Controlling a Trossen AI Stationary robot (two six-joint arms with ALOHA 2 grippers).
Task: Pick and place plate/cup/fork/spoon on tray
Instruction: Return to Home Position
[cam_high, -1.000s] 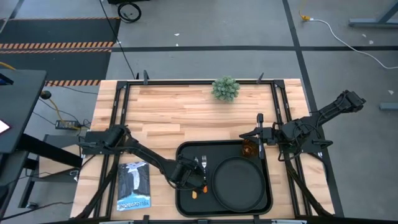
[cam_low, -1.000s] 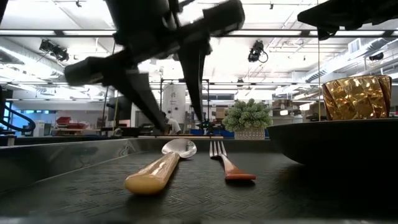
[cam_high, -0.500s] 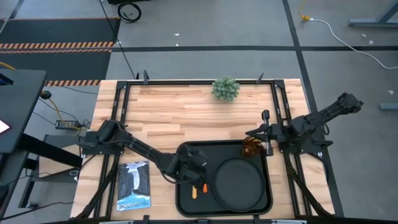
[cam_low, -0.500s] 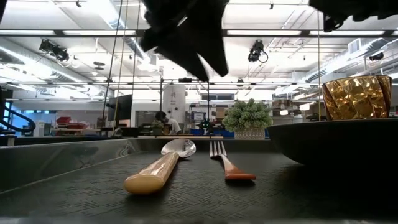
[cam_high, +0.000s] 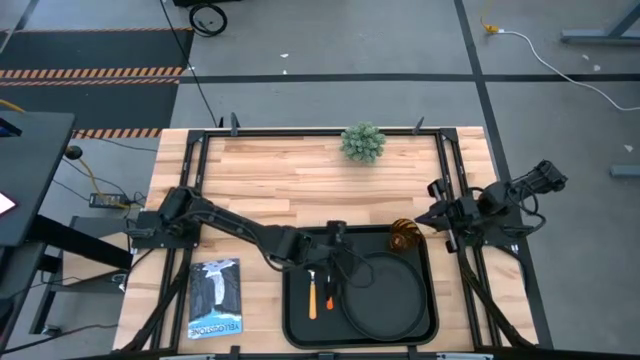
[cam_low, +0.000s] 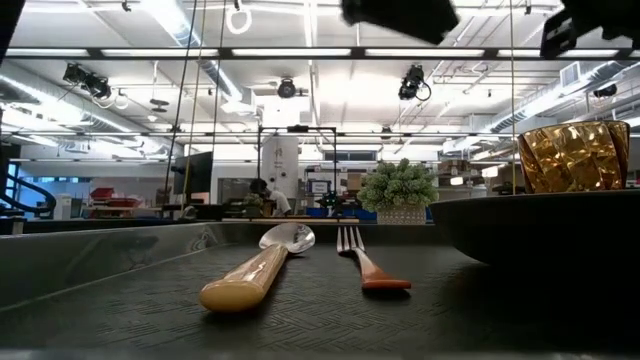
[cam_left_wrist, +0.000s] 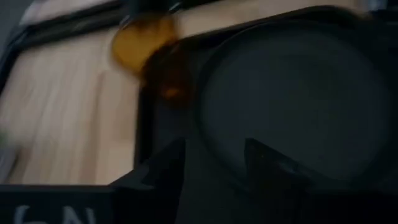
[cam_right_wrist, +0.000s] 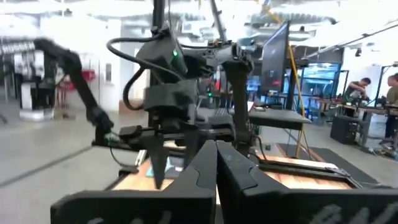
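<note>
High view: one tray (cam_high: 296, 325) on wood table (cam_high: 270, 180) holds one plate (cam_high: 385, 298), cup (cam_high: 404, 236), fork (cam_high: 329, 290), spoon (cam_high: 311, 298); left gripper (cam_high: 337, 268) above them, empty, fingers parted; right gripper (cam_high: 438, 212) fingers together, empty, off tray; workshop behind.

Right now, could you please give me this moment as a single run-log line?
tray: plate, cup, fork, spoon all on it | left gripper: open, above tray | right gripper: shut, beside tray

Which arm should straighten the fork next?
Probably the left. Its open pincer hovers over the tray, right by the fork. The right pincer is shut and sits off the tray's right side, beyond the cup.
</note>
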